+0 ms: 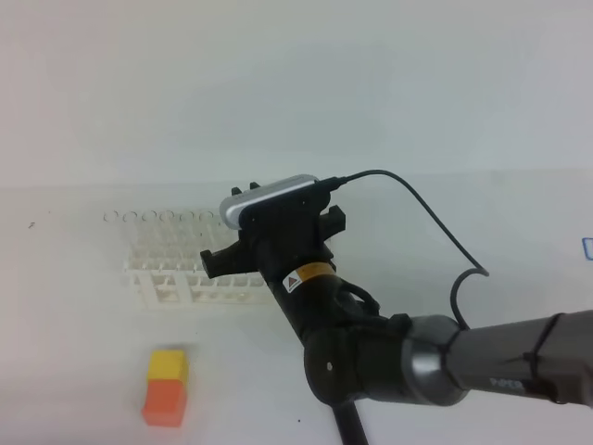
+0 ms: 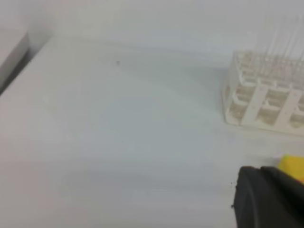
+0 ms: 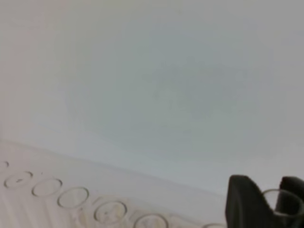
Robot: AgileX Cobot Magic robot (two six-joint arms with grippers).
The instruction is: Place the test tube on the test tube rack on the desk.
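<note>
Now my right end effector [image 3: 270,202] grips the test tube [image 3: 283,202] by its rim above the test tube rack [image 1: 176,278] — I stay vertical, centre over an empty hole, lower slowly.

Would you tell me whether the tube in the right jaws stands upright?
Upright: the test tube shows its round open rim between the jaws, facing upward like its neighbours.
</note>
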